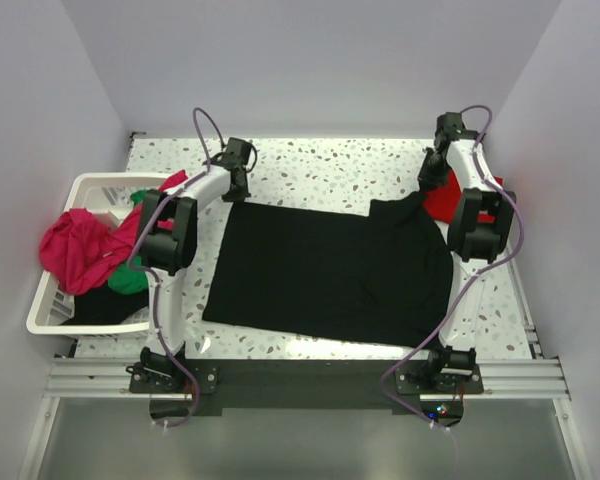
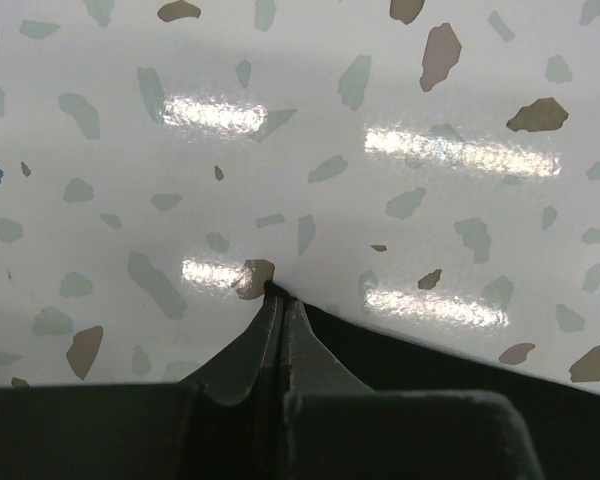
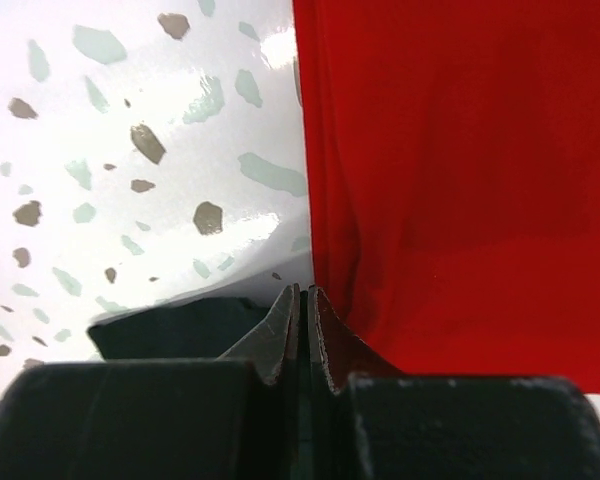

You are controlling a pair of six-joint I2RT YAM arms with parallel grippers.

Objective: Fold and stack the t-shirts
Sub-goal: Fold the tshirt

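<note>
The left jaws are pressed together on the far left corner of the black shirt (image 1: 330,270), and the right jaws pinch its far right corner, just beside the red shirt (image 1: 442,200). The black shirt lies flat in the middle of the bench (image 1: 320,165), its long side running from left edge to right edge. The speckled white bench has pale walls (image 1: 310,60) around it and a white basket (image 1: 55,300) at its left edge.
</note>
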